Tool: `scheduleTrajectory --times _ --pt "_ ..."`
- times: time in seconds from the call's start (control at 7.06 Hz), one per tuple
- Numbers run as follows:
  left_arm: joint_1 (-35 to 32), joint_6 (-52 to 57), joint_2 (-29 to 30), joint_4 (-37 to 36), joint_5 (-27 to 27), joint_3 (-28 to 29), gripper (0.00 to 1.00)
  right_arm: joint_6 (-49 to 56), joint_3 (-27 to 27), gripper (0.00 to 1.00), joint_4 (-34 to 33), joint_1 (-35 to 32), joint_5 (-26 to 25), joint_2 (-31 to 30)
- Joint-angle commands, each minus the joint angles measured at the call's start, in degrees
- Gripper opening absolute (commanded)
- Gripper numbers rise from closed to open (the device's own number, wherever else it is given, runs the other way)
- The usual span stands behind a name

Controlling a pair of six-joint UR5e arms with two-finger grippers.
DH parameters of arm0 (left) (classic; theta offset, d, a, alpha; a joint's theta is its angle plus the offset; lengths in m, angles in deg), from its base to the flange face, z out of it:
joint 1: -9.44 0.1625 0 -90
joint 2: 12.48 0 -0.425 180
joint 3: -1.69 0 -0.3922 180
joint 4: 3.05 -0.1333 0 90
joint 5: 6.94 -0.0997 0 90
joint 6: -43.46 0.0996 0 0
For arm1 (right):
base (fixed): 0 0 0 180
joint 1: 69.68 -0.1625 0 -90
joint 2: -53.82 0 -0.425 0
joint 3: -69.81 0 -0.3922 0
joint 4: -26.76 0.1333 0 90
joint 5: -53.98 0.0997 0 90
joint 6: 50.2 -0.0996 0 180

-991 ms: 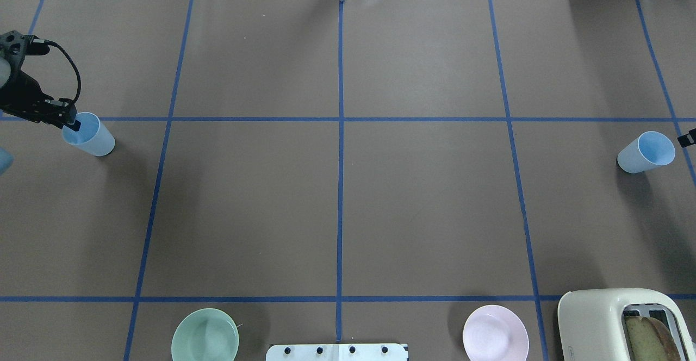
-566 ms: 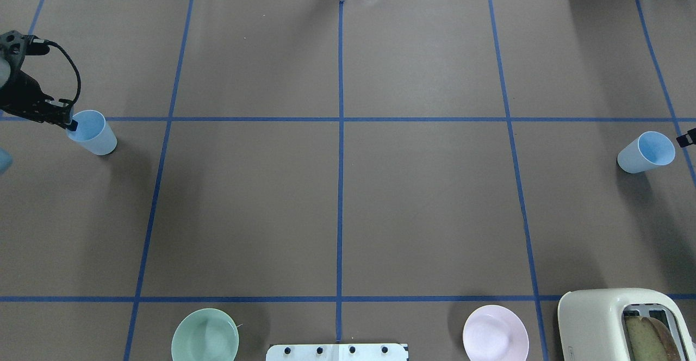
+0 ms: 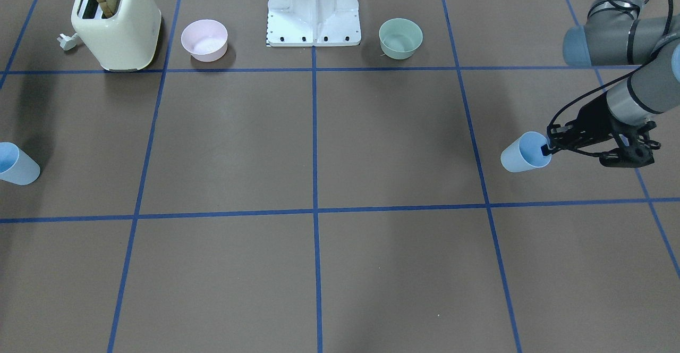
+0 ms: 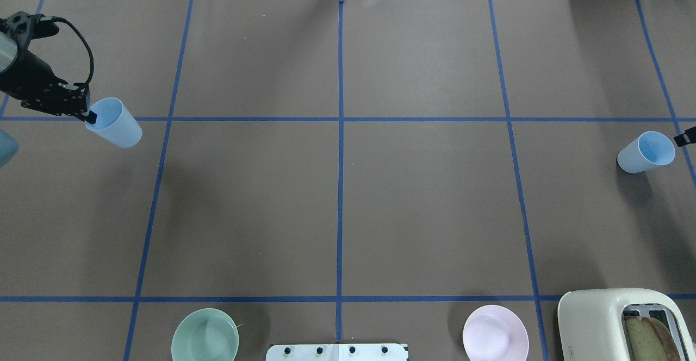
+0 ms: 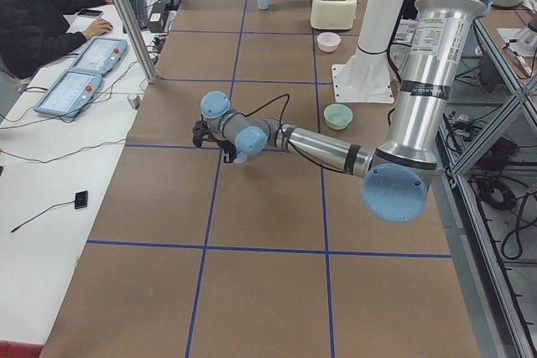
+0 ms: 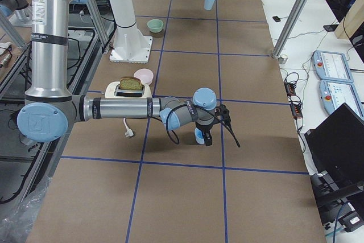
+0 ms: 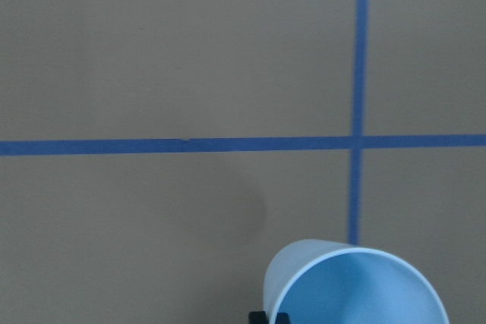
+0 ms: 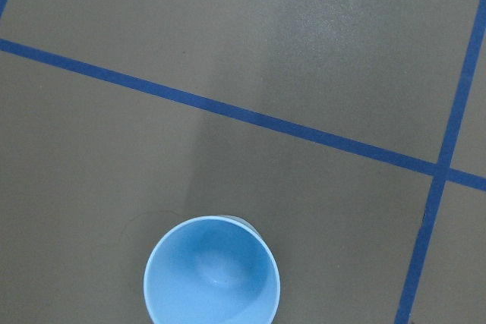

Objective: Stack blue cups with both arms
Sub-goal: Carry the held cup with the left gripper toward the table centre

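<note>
My left gripper (image 4: 89, 115) is shut on the rim of one pale-blue cup (image 4: 115, 123) and holds it tilted, clear of the table, at the far left. The front view shows the same grip (image 3: 546, 149) on that cup (image 3: 523, 154). In the left wrist view the cup (image 7: 353, 287) fills the bottom edge. The other blue cup (image 4: 646, 152) stands upright on the table at the far right. Only a black tip of my right gripper (image 4: 686, 138) shows, just beside that cup's rim. The right wrist view looks straight down into this cup (image 8: 213, 275) and shows no fingers.
A cream toaster (image 4: 625, 323) with bread stands at the near right corner. A pink bowl (image 4: 495, 334) and a green bowl (image 4: 205, 335) flank the white base stand (image 4: 337, 352). Blue tape lines grid the brown table. An operator sits beside the table's far long edge.
My left gripper has moved right and slightly away from the robot with its cup, which has risen off the table. The right cup and right gripper have barely moved.
</note>
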Motion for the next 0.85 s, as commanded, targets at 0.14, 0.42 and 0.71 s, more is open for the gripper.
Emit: scheduleTrajectory --times 0.14,0.42,0.71 --pt "6.3 -22.6 10.6 -4.6 -2.7 -4.1 0.00 1.6 -5.0 0.98 0.0 0.0 0.0 3.6" --pt "15.1 -33.3 17.1 -6.5 -9.5 -4.7 0.00 0.8 -5.0 0.97 0.2 0.9 0.1 3.6" --pt "22.8 -38.3 22.2 -9.8 -18.1 -4.6 0.00 0.8 -5.1 0.94 0.3 3.4 -0.2 3.6"
